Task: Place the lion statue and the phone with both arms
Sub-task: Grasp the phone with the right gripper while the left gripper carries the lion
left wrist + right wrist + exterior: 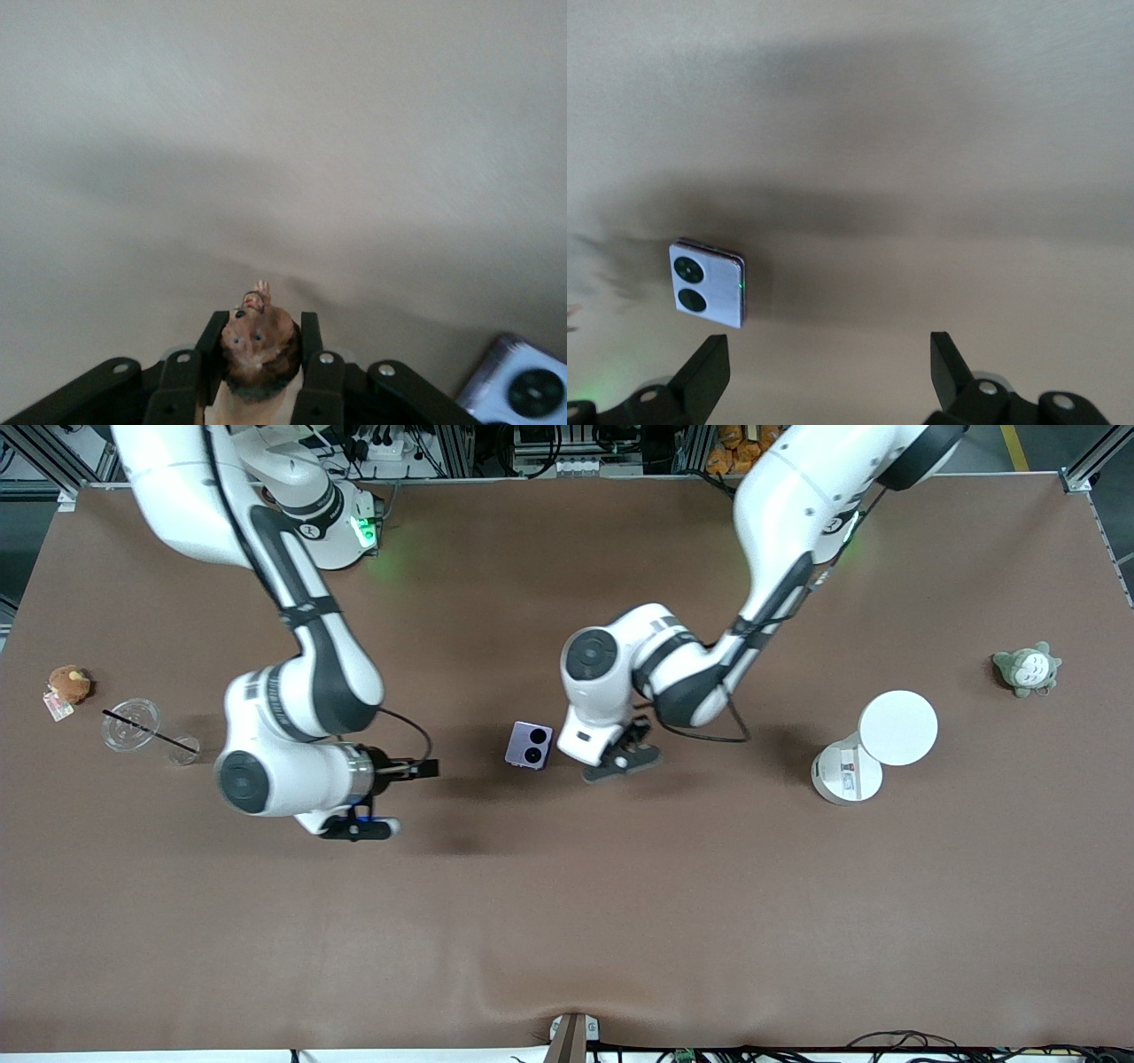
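Observation:
The phone (529,745), a small square lavender one with two black camera circles, lies flat near the table's middle. It also shows in the right wrist view (707,286) and in the left wrist view (523,394). My left gripper (631,738) hangs low over the table beside the phone, toward the left arm's end. In the left wrist view it (263,320) is shut on the lion statue (259,347), a reddish-brown figurine. My right gripper (423,769) is over the table toward the right arm's end of the phone. It is open and empty (827,347).
An orange-brown plush with a tag (69,684), a clear lid with a straw (130,724) and a small clear cup (184,749) lie at the right arm's end. A white round-topped object (873,748) and a grey-green plush (1028,669) are at the left arm's end.

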Controlling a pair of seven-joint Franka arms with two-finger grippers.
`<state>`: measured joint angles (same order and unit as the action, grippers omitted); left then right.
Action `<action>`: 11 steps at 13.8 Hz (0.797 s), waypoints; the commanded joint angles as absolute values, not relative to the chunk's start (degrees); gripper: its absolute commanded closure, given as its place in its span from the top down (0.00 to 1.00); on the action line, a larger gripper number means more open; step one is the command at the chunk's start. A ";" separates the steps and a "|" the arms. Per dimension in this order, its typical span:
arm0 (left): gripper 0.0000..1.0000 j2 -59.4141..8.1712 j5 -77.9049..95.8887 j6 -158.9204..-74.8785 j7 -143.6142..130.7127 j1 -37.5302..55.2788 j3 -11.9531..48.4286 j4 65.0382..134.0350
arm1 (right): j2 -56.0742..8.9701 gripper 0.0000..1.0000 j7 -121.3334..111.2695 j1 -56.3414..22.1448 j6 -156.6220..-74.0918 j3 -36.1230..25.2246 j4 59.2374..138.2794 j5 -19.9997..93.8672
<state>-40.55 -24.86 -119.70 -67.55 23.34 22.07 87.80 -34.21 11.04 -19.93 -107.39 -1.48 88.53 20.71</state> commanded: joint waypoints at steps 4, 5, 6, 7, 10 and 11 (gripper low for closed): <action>0.00 -29.71 -28.12 -126.38 -52.50 9.08 24.51 102.82 | -39.19 1.00 22.31 -28.81 -118.89 -2.02 88.77 21.80; 0.00 -29.53 -28.12 -127.52 -50.82 6.88 25.30 103.88 | -40.50 1.00 23.28 -30.31 -121.27 -2.02 88.68 21.71; 0.00 -29.44 -28.21 -129.01 -49.32 4.42 26.10 104.76 | -41.65 1.00 24.25 -31.89 -123.12 -2.02 88.68 21.71; 0.00 -29.18 -28.21 -129.98 -47.04 1.87 26.89 105.72 | -42.44 1.00 25.04 -33.12 -124.44 -2.02 88.68 21.62; 0.00 -29.09 -28.21 -130.95 -40.18 -3.85 28.21 107.83 | -42.80 1.00 27.59 -35.15 -124.45 -2.20 88.86 20.74; 0.00 -28.92 -28.56 -131.91 -39.12 -4.82 28.21 108.97 | -42.89 1.00 27.95 -35.59 -124.37 -2.20 89.03 20.74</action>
